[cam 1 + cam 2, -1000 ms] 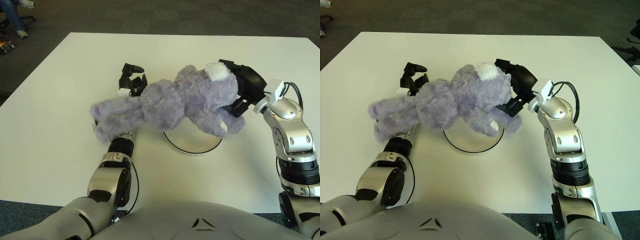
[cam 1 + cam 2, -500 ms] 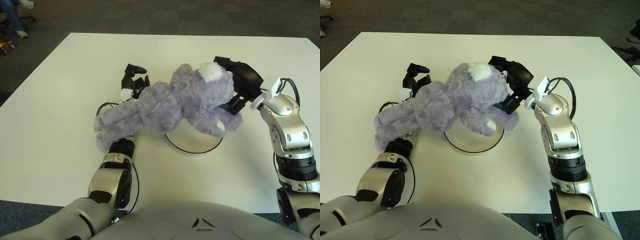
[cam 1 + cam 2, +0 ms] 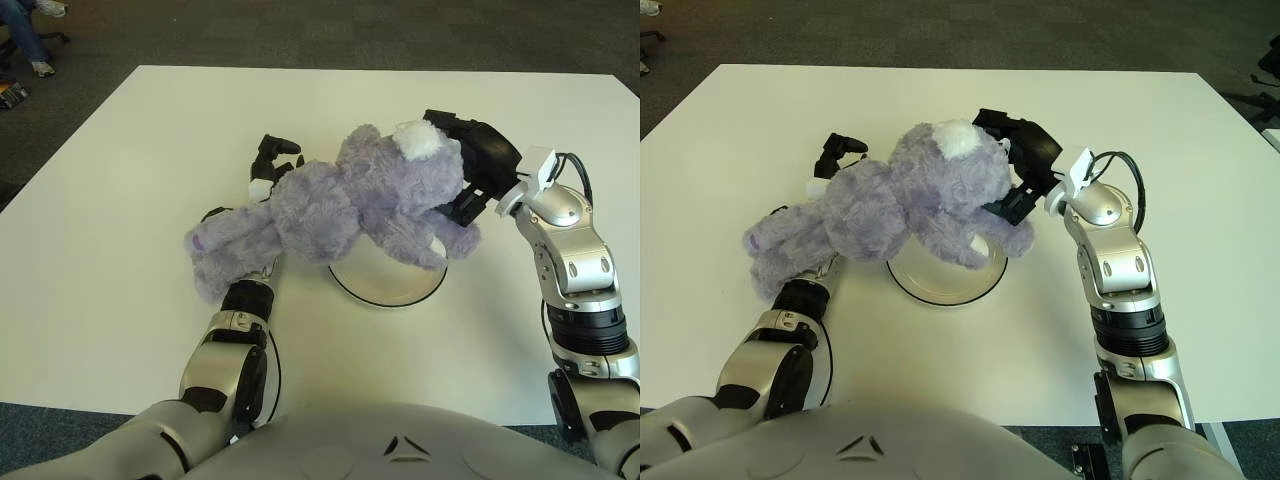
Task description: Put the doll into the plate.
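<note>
The purple doll (image 3: 350,205) is being carried above the white desk (image 3: 120,200), held between both hands. The right hand (image 3: 478,172) is gripping the head end, its black fingers (image 3: 458,208) closing on the plush. The left hand (image 3: 268,172) is supporting the body from behind and below; its fingers are showing past the doll's back, and whether they are clamping the plush cannot be told.

The plate (image 3: 388,282) is sitting near the middle of the desk. The head and one arm are hanging over the plate's far rim, while the legs are trailing toward the desk's left edge.

Progress: the lift is done. Centring, lowering and releasing the doll appear to remain.
</note>
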